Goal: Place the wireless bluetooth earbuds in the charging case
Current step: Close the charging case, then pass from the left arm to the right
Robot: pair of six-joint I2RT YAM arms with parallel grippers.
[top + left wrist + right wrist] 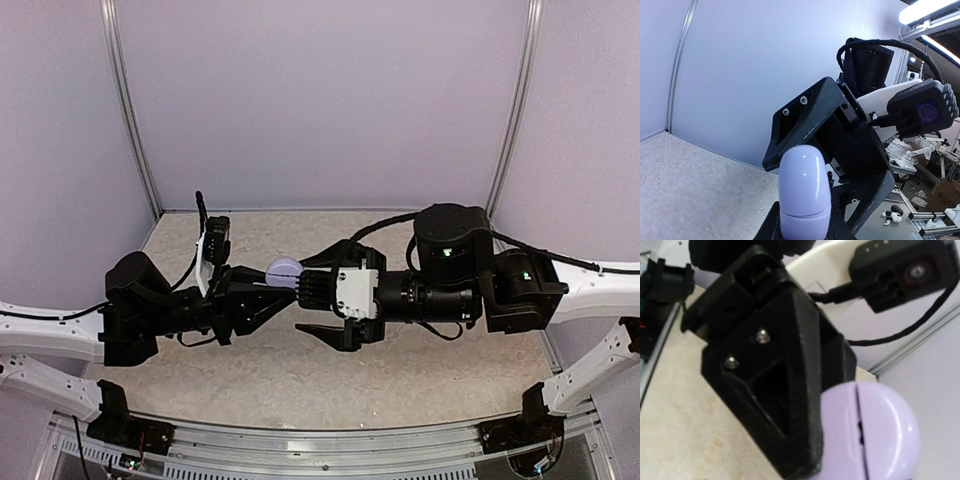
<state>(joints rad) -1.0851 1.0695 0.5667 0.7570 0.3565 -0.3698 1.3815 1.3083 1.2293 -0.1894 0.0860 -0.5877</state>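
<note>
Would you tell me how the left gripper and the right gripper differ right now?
The left gripper is shut on the case; the right gripper is open, holding nothing. The left gripper points rightward, the right gripper leftward. Both are black and meet at the case.

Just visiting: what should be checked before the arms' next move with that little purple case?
1. Left gripper grips the charging case: ok.
2. Case held clear of the table: ok.
3. Case open for the earbuds: not ok, its seam looks closed.
4. Right gripper open, beside the case: ok.
5. Earbuds located: cannot tell, none clearly visible.
</note>
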